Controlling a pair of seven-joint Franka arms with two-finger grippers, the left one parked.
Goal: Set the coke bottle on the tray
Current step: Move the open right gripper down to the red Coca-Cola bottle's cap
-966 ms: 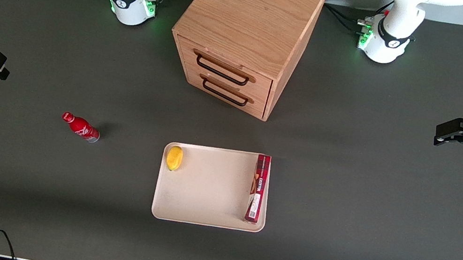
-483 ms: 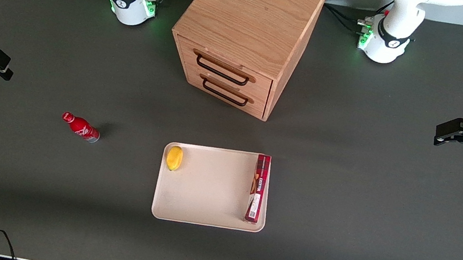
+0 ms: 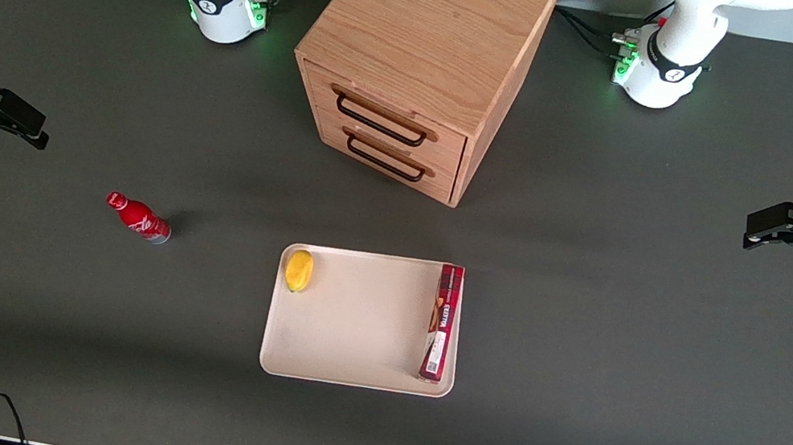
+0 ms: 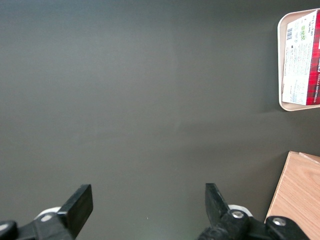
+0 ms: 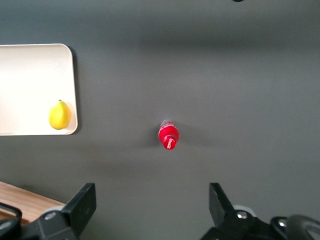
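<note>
End effector (image 3: 35, 135) of the working right arm is hovering over the dark surface (image 3: 589, 330) at the working arm's end of the table, its two black fingers (image 5: 82, 202) spread wide apart and gripping nothing; in the right wrist view the same end effector (image 5: 151, 206) is showing both fingertips with bare surface between them. Coke bottle (image 3: 138, 217) is standing apart from it, untouched, nearer to the front camera than the end effector and a little toward the middle of the table. In the right wrist view the coke bottle (image 5: 168, 135) is appearing almost cap-on, in line with the gap between the fingers but clear of them. It is standing upright on its silvery base, so its long axis is running vertically and its red cap is pointing up; the front view is showing it slanted only through the camera's angle. Tray (image 3: 354, 321) is lying flat on the surface farther along toward the parked arm's end, well apart from the bottle, with a lemon (image 3: 298, 270) sitting in one corner and a long red box (image 3: 442, 322) lying along the edge toward the parked arm. Wooden drawer cabinet (image 3: 426, 56) is standing farther from the front camera than the tray, its two drawers shut.
</note>
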